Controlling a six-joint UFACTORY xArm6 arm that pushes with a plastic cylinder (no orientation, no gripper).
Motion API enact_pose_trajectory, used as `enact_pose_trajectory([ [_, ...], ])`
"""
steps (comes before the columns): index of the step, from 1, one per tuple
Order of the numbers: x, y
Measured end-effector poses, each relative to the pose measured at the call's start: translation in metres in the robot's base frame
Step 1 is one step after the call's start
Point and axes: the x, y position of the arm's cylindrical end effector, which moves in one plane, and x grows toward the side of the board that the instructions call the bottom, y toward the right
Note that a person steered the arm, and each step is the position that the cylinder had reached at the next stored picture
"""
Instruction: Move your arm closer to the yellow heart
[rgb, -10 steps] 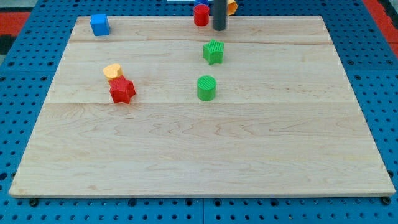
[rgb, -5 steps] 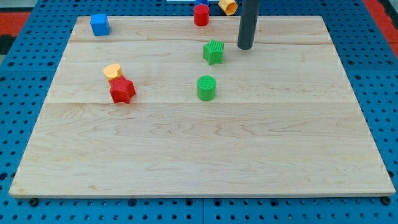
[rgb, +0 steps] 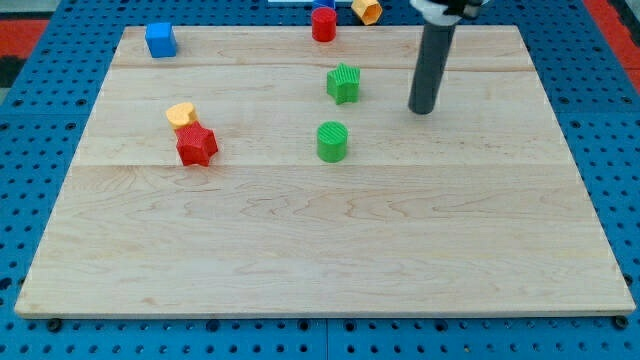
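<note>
Toward the view's left of the tabletop (rgb: 300, 250), touching the red star block (rgb: 197, 146), the yellow heart (rgb: 181, 114) is judged light, rigid and easily slid, while my tip (rgb: 422, 110), a jawless end effector gripping nothing, sits well apart rightward.

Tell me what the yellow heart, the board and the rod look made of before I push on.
Yellow heart: probably 3D-printed plastic, matte; the green blocks show clear ridged layers. Board: pale wood, planks joined edge to edge, visible grain, light satin sheen. Rod ending in my tip: smooth dark cylinder, plastic or metal, unclear which; it stands far to the view's right of the heart.
</note>
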Motion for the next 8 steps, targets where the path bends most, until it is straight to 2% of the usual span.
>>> enact_pose_trajectory([
  [1, 0.018, -0.010],
  [3, 0.015, -0.020],
  [4, -0.011, -0.054],
  [7, -0.027, -0.287],
  [8, -0.013, -0.333],
])
